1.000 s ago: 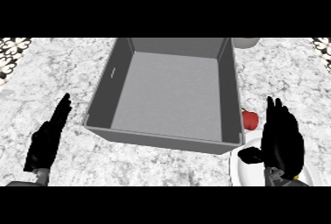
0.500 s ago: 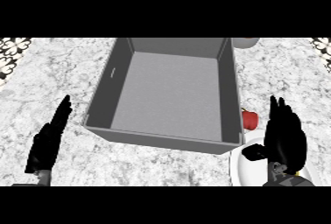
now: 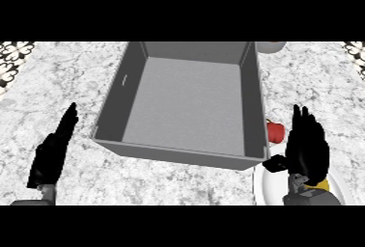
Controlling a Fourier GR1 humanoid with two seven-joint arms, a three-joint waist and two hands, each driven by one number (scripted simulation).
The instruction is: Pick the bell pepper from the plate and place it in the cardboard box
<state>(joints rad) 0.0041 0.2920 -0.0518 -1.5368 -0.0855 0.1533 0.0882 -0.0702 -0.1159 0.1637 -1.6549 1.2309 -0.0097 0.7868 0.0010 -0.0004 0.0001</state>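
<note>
At four o'clock of the grey box, right hand edging forward, fingers straight, over white plate by yellow bell pepper; ungrasped; left hand open, resting.

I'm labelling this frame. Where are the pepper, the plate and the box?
pepper [image 3: 276,131]: head view, on its yellow side.
plate [image 3: 271,185]: head view, on its bare white left part.
box [image 3: 187,103]: head view, on its grey floor.
</note>
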